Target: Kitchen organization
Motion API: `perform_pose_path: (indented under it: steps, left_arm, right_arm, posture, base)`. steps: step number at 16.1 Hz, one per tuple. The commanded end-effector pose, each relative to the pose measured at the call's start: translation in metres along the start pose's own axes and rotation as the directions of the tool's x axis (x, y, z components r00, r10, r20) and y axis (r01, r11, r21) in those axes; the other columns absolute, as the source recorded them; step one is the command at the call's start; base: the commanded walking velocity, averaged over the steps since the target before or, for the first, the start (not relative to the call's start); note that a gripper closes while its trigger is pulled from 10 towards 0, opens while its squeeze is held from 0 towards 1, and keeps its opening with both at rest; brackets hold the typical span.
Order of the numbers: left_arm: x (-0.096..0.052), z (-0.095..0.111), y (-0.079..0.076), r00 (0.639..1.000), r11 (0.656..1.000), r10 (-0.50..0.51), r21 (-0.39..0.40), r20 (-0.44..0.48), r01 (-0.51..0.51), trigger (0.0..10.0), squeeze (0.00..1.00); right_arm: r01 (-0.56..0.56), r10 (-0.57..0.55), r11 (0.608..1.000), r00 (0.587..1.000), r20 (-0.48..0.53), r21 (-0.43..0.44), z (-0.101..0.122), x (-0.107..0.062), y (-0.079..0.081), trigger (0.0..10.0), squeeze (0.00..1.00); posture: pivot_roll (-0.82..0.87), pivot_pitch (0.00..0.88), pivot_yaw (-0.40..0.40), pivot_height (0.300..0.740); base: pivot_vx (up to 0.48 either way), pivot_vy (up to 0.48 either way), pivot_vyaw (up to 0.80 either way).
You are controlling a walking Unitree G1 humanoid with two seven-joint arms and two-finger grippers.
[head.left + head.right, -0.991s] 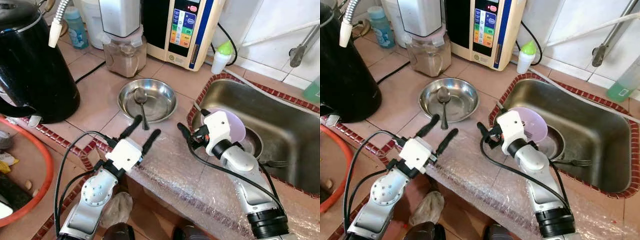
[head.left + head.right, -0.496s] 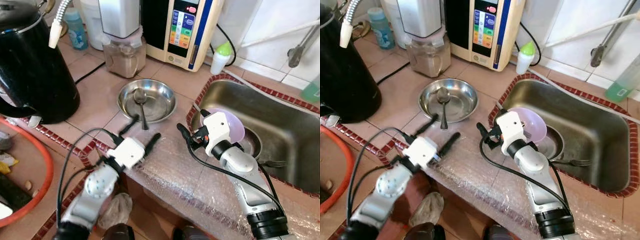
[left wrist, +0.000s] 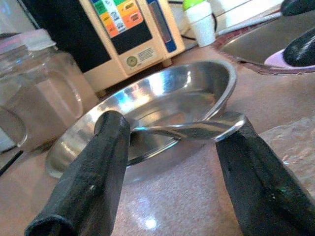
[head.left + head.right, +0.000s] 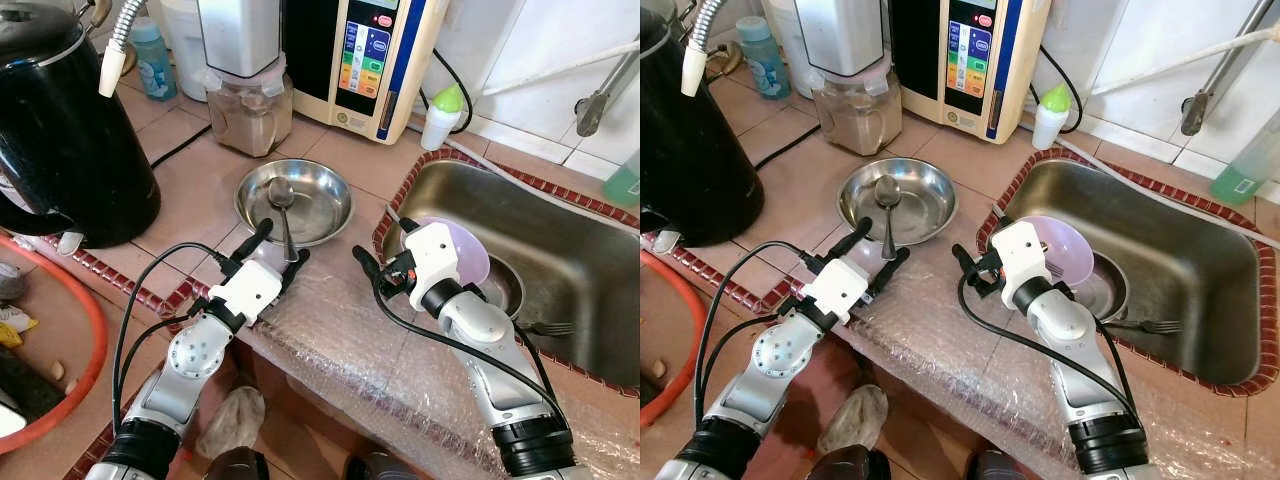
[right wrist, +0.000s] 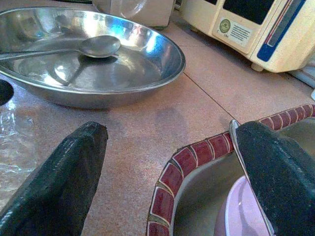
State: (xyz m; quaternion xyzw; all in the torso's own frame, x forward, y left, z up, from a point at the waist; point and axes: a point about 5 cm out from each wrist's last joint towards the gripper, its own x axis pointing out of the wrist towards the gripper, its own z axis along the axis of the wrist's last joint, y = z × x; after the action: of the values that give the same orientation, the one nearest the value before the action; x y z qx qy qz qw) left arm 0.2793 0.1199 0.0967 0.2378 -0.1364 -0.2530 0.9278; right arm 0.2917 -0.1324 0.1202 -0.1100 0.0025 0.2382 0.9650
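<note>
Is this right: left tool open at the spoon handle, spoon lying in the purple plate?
Not quite. The spoon lies in the steel bowl, not the purple plate, which sits in the sink. The left eye view shows it. The left tool is open at the handle, as stated.

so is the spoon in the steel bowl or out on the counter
In. The spoon has its head in the steel bowl; its handle sticks over the near rim, between the left gripper fingers.

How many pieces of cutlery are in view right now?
3: a steel spoon lying in the round steel dish on the counter, a fork in the steel sink, and another piece in the purple plate. Others may be hidden.
</note>
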Motion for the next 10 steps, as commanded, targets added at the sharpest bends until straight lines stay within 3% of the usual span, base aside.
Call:
perform_pose_path:
  steps: [1, 10]
  left_arm:
    - [0.0, -0.003, -0.007, 0.999, 0.999, -0.047, -0.003, -0.005, 0.047, 0.0, 0.0]
    - [0.017, -0.001, -0.013, 0.99, 0.99, -0.14, 0.005, 0.028, 0.14, 0.0, 0.0]
  right_arm:
    - [0.011, -0.01, 1.0, 1.0, 0.004, -0.011, 0.001, 0.0, -0.002, 10.0, 0.0]
    - [0.022, -0.022, 1.0, 1.0, 0.007, -0.007, 0.001, -0.002, -0.003, 10.0, 0.0]
  posture:
    - [-0.01, 0.073, -0.047, 0.74]
    - [-0.03, 0.076, -0.03, 0.74]
  base:
    - [0.0, 0.0, 0.0]
    - [0.0, 0.0, 0.0]
